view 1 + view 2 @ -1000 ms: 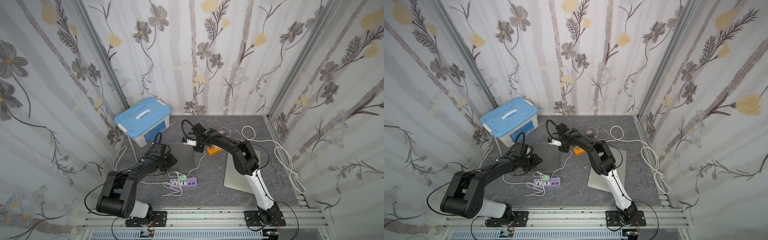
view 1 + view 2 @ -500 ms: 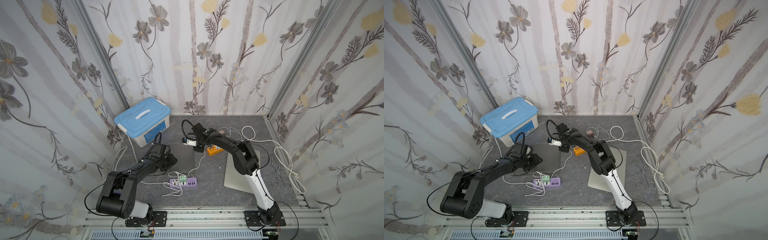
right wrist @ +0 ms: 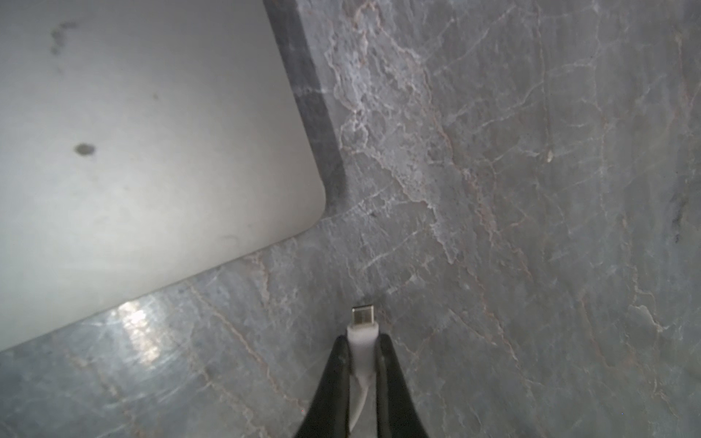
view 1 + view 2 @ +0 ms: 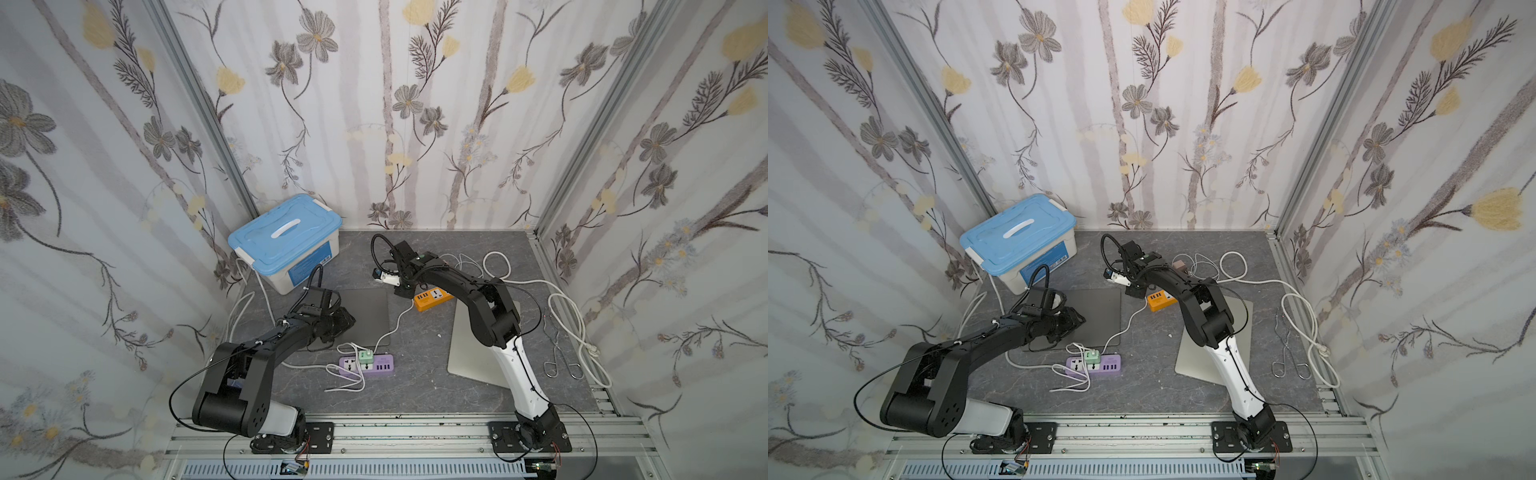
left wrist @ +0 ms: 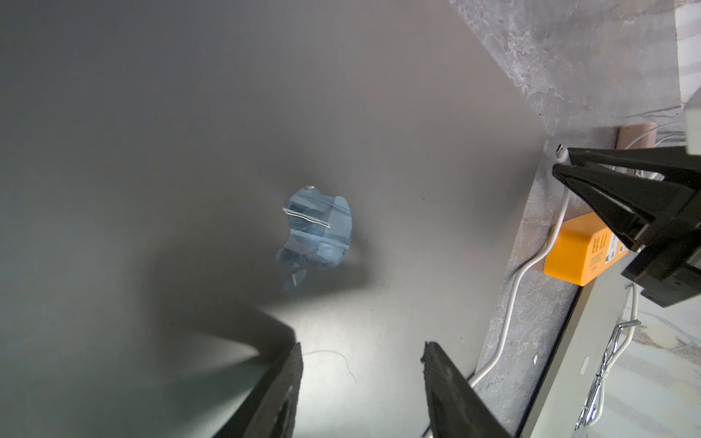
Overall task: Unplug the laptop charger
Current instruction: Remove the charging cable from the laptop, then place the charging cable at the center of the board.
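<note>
A dark grey laptop [image 4: 370, 307] [image 4: 1096, 307] lies shut in the middle of the table. In the right wrist view my right gripper [image 3: 363, 339] is shut on the charger's white plug [image 3: 363, 322]. The plug's metal tip is bare and stands off the laptop's corner [image 3: 151, 132]. The white charger cable [image 4: 397, 318] runs down to a green adapter [image 4: 365, 356] in a purple power strip [image 4: 368, 366]. My left gripper [image 5: 362, 345] [image 4: 347, 322] is open over the laptop's lid [image 5: 227, 113], with nothing between its fingers.
An orange power strip [image 4: 432, 297] [image 5: 580, 250] lies just to the right of the right gripper. A silver laptop [image 4: 469, 345] sits under the right arm. A blue-lidded box [image 4: 286, 245] stands at the back left. Metal tongs [image 4: 559, 353] and a coiled white cable [image 4: 573, 316] lie at the right.
</note>
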